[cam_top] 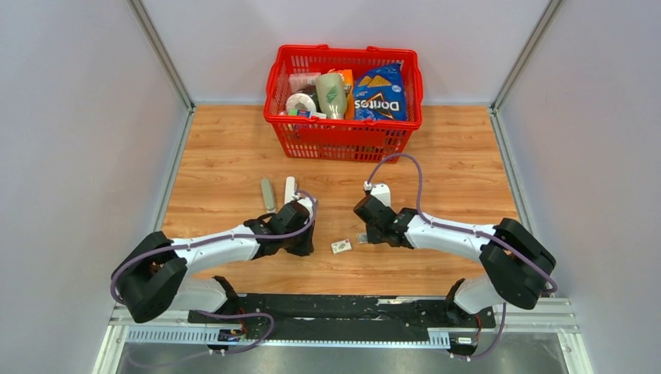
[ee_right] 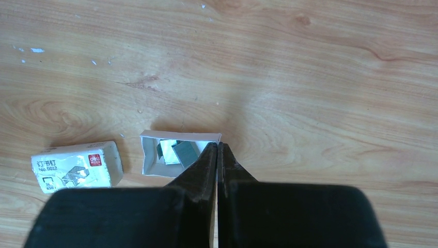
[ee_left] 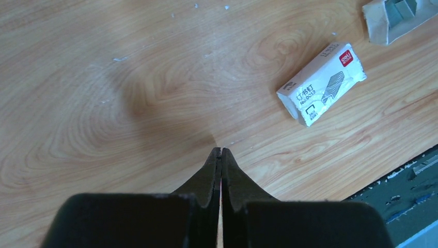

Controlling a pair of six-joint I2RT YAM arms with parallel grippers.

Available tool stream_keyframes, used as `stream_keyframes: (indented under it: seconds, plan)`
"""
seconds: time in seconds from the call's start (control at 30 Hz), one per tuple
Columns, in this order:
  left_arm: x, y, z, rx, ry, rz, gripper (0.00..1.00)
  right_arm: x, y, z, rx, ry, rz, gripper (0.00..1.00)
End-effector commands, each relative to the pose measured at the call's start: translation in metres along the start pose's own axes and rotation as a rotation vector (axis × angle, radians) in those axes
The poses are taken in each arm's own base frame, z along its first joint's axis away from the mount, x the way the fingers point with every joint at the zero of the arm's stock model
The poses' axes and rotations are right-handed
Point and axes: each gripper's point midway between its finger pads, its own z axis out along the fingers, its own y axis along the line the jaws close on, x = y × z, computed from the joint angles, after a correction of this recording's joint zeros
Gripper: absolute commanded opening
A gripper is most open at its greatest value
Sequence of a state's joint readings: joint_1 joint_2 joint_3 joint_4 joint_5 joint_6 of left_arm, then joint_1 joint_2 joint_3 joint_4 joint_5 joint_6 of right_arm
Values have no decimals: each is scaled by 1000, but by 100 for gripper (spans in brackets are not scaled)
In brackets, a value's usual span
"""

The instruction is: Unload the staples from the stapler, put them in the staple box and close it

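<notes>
- The left gripper [ee_left: 221, 150] is seen at the bottom centre of its wrist view, jaws pressed together with nothing between them; only bare table [ee_left: 103, 93] lies under it.
- The right gripper [ee_right: 217, 145] is likewise closed and empty; its tips are placed at the right edge of the open paper tray [ee_right: 147, 155], in which loose staples [ee_right: 178, 152] are seen.
- The stapler [cam_top: 267, 193] is judged to be the grey-green bar left of centre in the top view, with a white piece [cam_top: 290, 189] just beside it; whether the two are joined cannot be told; both lie apart from either gripper.
- The staple box [ee_left: 321, 82] lies shut at the upper right of the left wrist view, near the tray.
- If staples remain in the stapler, its body is best pinned by one arm while the strip is drawn out by the other; jaws should be opened before descent; the light tray is easily knocked, so it should be approached from above.
- The red basket [cam_top: 343, 132] at the top is left alone.
</notes>
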State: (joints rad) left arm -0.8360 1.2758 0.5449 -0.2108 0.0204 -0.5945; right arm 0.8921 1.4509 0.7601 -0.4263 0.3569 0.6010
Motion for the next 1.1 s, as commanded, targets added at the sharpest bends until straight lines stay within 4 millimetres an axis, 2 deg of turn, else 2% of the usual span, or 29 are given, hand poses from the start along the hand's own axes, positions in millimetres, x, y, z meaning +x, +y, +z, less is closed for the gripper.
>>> stream_keyframes:
  seconds: [0.0, 0.43, 0.47, 0.87, 1.07]
  plan:
    - [-8, -22, 4, 69, -26, -18, 0, -9, 7, -6, -37, -43, 0, 0]
    - [0, -52, 30, 130, 9, -28, 0, -8, 14, -6, -72, -49, -15, 0]
    - [-4, -58, 31, 147, -9, -29, 0, -9, 15, -6, -77, -49, -20, 0]
    - [-6, -53, 35, 109, -12, -4, 0, -13, 20, 0, -67, -62, -48, 0]
    - [0, -46, 35, 79, 7, 5, 0, -13, 25, 1, -76, -60, -59, 0]
